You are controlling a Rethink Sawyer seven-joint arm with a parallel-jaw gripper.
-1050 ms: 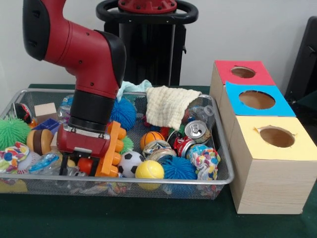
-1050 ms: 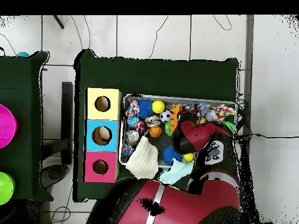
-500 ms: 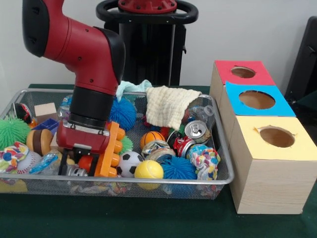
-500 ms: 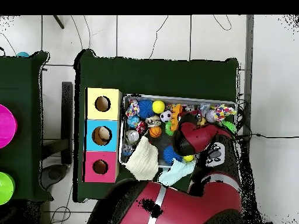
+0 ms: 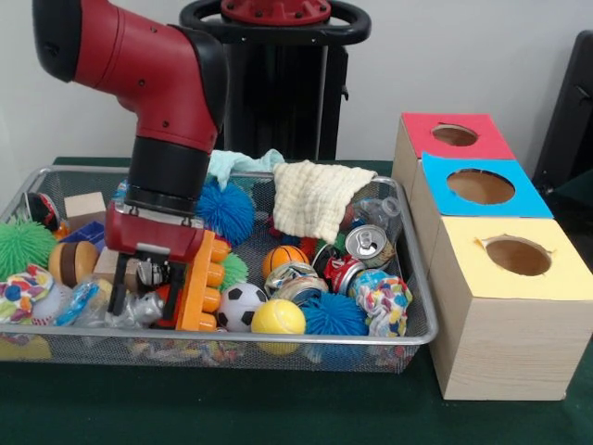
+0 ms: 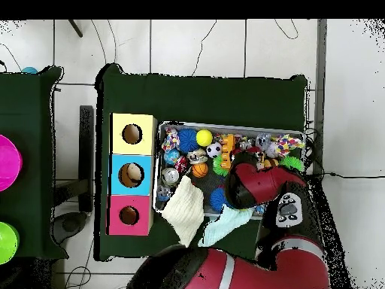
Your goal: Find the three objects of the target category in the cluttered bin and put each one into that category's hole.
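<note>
Three holes [image 5: 481, 186] wait in the boxes beside the bin [image 5: 408, 269]. Claw [image 5: 148, 283] hangs low among the left-side clutter, apparently clenched on a small dark-and-silver piece [image 5: 151, 275]; the holes lie across the bin.

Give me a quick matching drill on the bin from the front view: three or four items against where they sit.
Items:
1 yellow ball
2 cream cloth
3 green spiky ball
4 silver can

Places:
A draped over the bin's far rim
B by the near rim, beside the soccer ball
C far left end
D right part, below the cloth

Pairs: 1-B, 2-A, 3-C, 4-D
</note>
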